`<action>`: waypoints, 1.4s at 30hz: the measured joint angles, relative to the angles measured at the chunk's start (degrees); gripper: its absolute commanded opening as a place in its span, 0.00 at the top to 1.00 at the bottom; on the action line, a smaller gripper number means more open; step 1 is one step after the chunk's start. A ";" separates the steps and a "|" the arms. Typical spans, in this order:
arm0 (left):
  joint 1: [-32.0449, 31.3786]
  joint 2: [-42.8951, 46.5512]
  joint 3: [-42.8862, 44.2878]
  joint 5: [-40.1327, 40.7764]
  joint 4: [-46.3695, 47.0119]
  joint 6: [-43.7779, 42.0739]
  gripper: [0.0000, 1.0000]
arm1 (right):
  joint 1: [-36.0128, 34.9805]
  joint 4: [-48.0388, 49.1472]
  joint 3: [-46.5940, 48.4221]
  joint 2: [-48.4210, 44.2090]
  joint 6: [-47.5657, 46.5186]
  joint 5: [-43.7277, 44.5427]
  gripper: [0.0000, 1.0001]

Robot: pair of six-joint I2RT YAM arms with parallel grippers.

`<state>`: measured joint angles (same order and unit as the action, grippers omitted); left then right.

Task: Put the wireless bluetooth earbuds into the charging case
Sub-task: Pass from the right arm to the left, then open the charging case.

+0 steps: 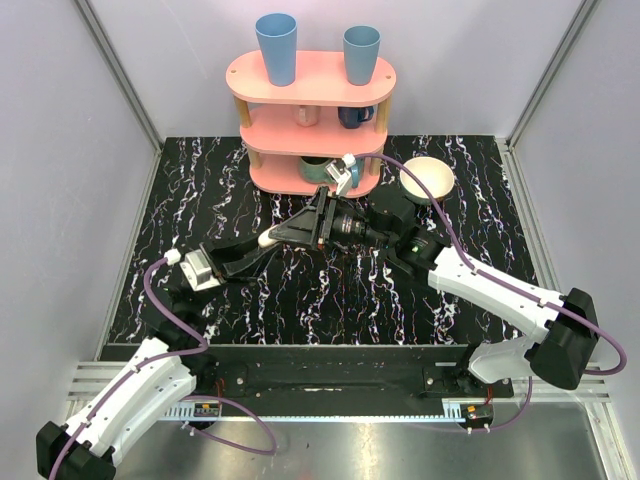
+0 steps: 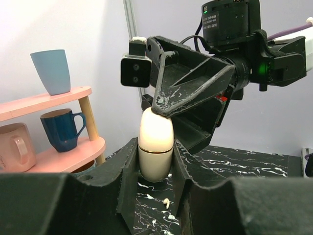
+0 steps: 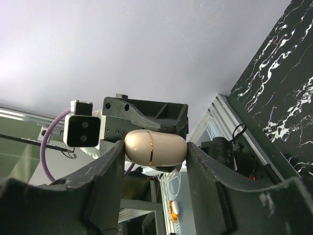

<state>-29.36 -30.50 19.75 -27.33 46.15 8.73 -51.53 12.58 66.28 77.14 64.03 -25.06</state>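
Marbled table [image 1: 300, 300] below; left tool [image 2: 155, 169], right tool [image 3: 155, 149] pinch charging case [image 2: 155, 132]

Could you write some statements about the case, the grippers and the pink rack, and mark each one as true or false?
1. The case is shut. True.
2. Nothing holds the case. False: the left gripper holds it between its fingers.
3. Two blue cups stand on the top of the pink rack. True.
4. The cream bowl sits on the rack. False: it stands on the table, to the right of the rack.
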 measured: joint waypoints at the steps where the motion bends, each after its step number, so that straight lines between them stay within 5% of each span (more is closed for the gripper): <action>1: 0.00 0.00 0.00 -0.04 -0.09 -0.13 1.00 | 0.00 -0.02 0.00 0.00 -0.42 0.00 0.37; 7: 0.00 0.13 0.15 0.02 -3.45 0.07 1.00 | 0.02 -8.96 1.75 -1.86 -10.14 2.64 0.19; 20: 0.00 -4.35 9.11 -5.03 -13.25 7.72 1.00 | 0.07 -28.46 11.96 -7.82 -36.48 9.16 0.21; 42: 0.59 -7.10 10.23 -13.94 -9.33 13.42 1.00 | -0.24 -35.17 12.87 -6.45 -42.53 9.07 0.20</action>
<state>-28.77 -37.60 29.98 -41.28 36.82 22.15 -51.77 -22.59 79.15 70.70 21.50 -15.99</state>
